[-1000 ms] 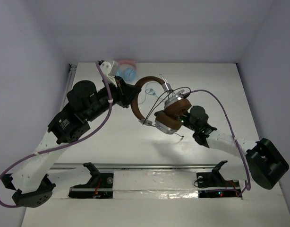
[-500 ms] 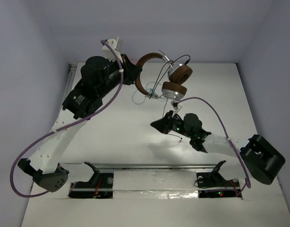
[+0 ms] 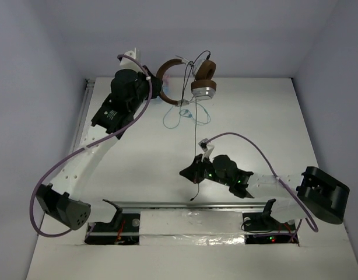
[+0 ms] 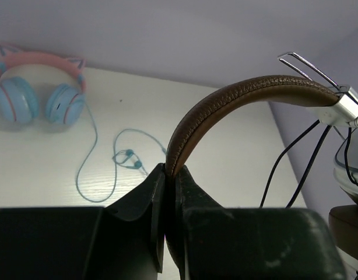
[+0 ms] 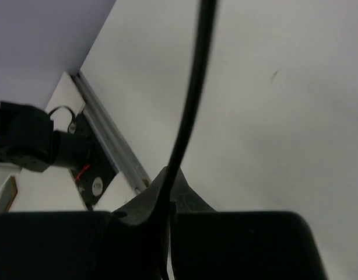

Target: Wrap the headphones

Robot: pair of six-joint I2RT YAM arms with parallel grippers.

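Note:
The headphones hang in the air at the back: brown headband (image 3: 167, 65), brown and silver ear cups (image 3: 204, 79). My left gripper (image 3: 158, 88) is shut on the headband (image 4: 225, 102), which arches up out of the closed jaws (image 4: 167, 172). One ear cup shows at the right edge of the left wrist view (image 4: 349, 219). The thin dark cable (image 3: 199, 125) runs down from the cups to my right gripper (image 3: 186, 172), which is shut on it (image 5: 169, 181). The cable (image 5: 193, 87) rises straight from the jaws. Its free end (image 3: 192, 198) dangles below.
Pink-and-light-blue headphones (image 4: 36, 93) lie on the table at the back, their blue cable (image 4: 103, 169) looping toward the middle (image 3: 179, 119). A metal rail (image 3: 185, 205) runs along the near edge, with black mounts under it (image 5: 27, 143). Walls close the back and sides.
My left arm has moved the headphones down and toward the back wall. My right gripper has left the ear cups and moved toward the near edge, drawing the cable out straight.

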